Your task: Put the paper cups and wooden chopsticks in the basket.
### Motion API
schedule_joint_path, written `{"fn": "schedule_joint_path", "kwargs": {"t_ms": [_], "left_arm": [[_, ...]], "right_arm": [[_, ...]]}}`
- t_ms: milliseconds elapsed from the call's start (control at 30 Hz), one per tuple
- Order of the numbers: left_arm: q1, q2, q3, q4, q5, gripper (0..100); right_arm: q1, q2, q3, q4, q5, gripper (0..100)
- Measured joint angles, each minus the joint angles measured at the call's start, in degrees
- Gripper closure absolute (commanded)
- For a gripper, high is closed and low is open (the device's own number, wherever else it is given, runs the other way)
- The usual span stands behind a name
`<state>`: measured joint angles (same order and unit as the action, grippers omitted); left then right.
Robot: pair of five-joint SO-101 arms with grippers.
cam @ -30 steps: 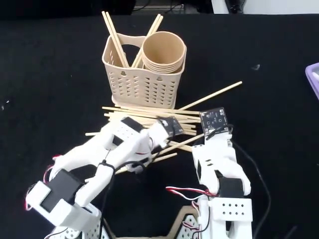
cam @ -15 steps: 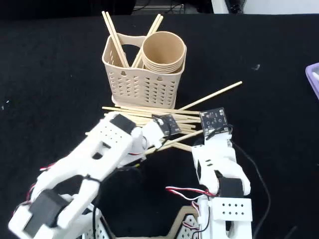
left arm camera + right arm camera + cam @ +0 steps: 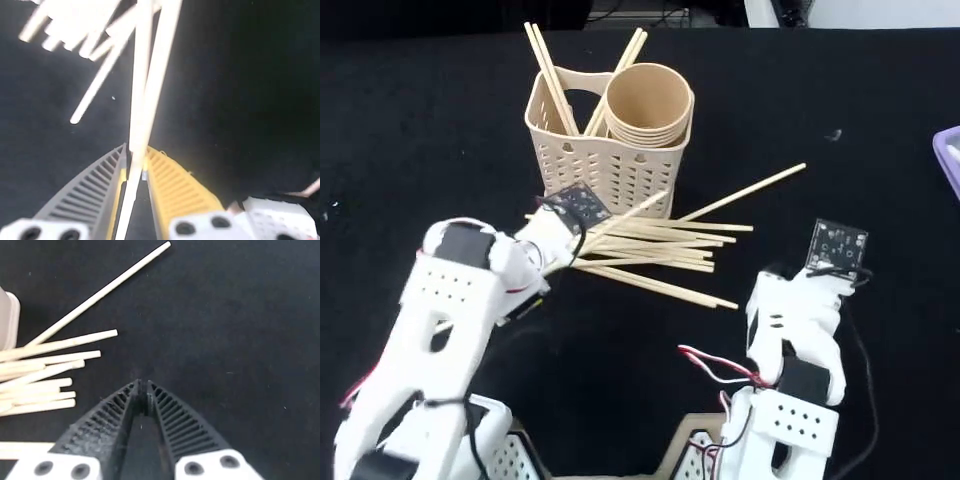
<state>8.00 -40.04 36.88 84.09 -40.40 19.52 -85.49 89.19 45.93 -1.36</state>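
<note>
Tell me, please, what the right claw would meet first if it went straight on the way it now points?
Most likely the bare black table, which the shut, empty right claw angles down toward. The tip of the long stray chopstick lies just beyond, but depth is unclear.

Cups (image 3: 648, 105) in basket (image 3: 605, 175); loose chopsticks (image 3: 655, 240) on table (image 3: 440, 130) before it.

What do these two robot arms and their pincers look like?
The left arm and right arm are blocky white plastic shells dotted with small holes, with black motors and loose red, white and black cables. Each wrist carries a small black circuit board. The left gripper has ribbed wedge fingers, one grey, one yellow; the right gripper has black ones.
</note>
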Motion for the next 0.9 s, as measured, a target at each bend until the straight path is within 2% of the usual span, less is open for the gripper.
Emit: {"fn": "schedule_joint_path", "kwargs": {"t_ms": [100, 233, 333, 533, 633, 900], "left_arm": [[0.0, -7.0, -5.3, 2.1, 1.1, 97], [0.0, -15.6, -14.4, 2.7, 6.5, 97], [-0.4, -19.8, -18.7, -3.6, 15.1, 97], [-0.4, -20.4, -17.7, -27.3, 39.7, 97], [-0.6, -20.3, -11.9, -42.7, 48.0, 97], [-0.4, -17.8, 8.9, -82.5, 49.8, 97]], "right_arm": [[0.0, 0.0, 2.1, -3.7, -0.1, 98.0], [0.0, 0.0, 3.3, -6.8, -0.1, 98.0], [0.0, 0.0, 3.3, -7.3, -0.1, 98.0], [0.0, 0.0, 3.4, -7.4, -0.1, 98.0], [0.0, 0.0, 4.5, -8.1, -0.1, 98.0], [-5.2, 0.0, 6.9, -11.7, -0.1, 98.0]]}}
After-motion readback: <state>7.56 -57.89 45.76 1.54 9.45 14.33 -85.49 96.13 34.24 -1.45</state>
